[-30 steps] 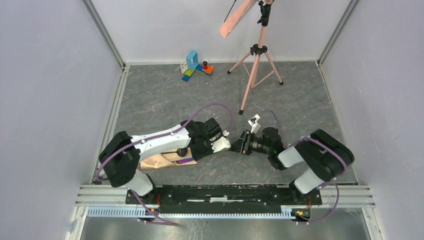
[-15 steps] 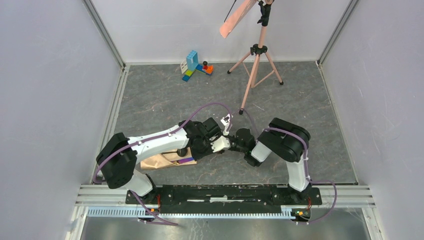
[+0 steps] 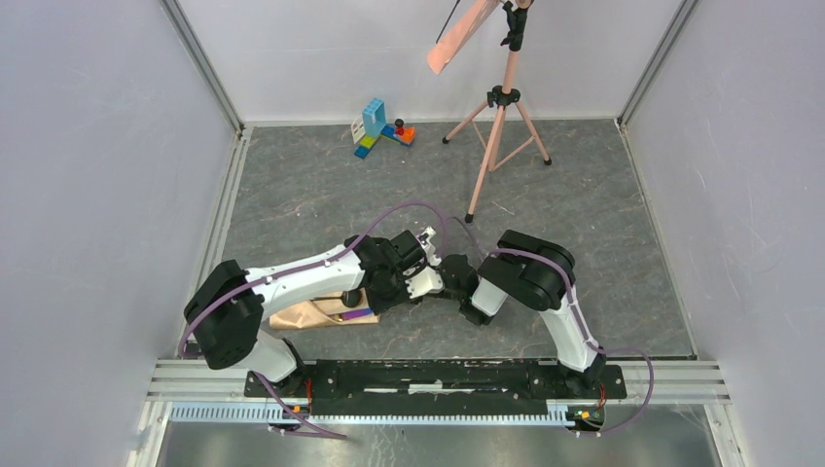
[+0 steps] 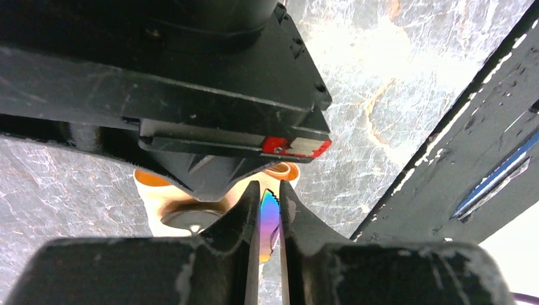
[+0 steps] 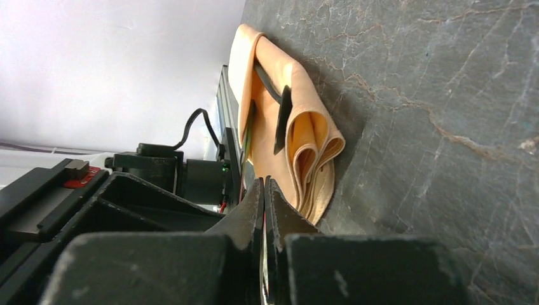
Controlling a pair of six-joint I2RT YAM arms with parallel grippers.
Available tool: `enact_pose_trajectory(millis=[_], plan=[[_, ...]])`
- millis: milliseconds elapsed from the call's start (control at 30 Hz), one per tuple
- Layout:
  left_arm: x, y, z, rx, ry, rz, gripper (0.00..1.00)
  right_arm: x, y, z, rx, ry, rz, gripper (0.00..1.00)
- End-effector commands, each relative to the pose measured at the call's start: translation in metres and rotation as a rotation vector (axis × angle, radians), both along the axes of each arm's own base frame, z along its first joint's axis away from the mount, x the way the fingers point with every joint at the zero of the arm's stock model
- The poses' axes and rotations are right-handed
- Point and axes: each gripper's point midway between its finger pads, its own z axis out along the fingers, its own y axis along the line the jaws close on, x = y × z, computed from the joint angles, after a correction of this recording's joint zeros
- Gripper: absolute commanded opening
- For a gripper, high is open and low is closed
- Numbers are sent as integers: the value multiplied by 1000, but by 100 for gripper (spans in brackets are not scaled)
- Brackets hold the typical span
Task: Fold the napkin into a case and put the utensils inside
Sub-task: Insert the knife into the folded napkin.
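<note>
Left claw (image 4: 268,192), arm stretched low, pinches iridescent utensil (image 4: 269,222); right claw (image 5: 264,188) pressed together.

Soft peach-tan cloth on the case (image 5: 299,146), matt, fine weave, stacked in folded layers. The iridescent utensil (image 4: 269,219) is polished metal with a glossy purple-gold sheen. The black utensil (image 5: 280,119) looks shiny, material unclear. The left gripper (image 4: 269,192) is matt black plastic, scuffed and scratched. The table (image 3: 311,185) is a grey stone-look sheet, veined and dull. The left arm shell (image 3: 302,277) is glossy white plastic. At upper right, the tripod (image 3: 494,146) is smooth satin pink.
</note>
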Motion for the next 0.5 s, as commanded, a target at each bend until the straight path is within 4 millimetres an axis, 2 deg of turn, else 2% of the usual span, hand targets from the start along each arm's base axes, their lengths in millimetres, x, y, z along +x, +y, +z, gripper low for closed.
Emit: enact_pose_trajectory(millis=[0, 167, 367, 467], plan=[[5, -13, 11, -74, -33, -45, 2, -3, 17, 1, 20, -33, 17, 0], [4, -12, 10, -72, -32, -48, 2, -1, 19, -14, -35, -37, 12, 0], [5, -10, 12, -76, -44, -43, 2, -2, 12, -8, 15, -24, 3, 0], [5, -11, 14, -85, -47, -41, 2, 0, 2, 2, 45, -38, -2, 0]])
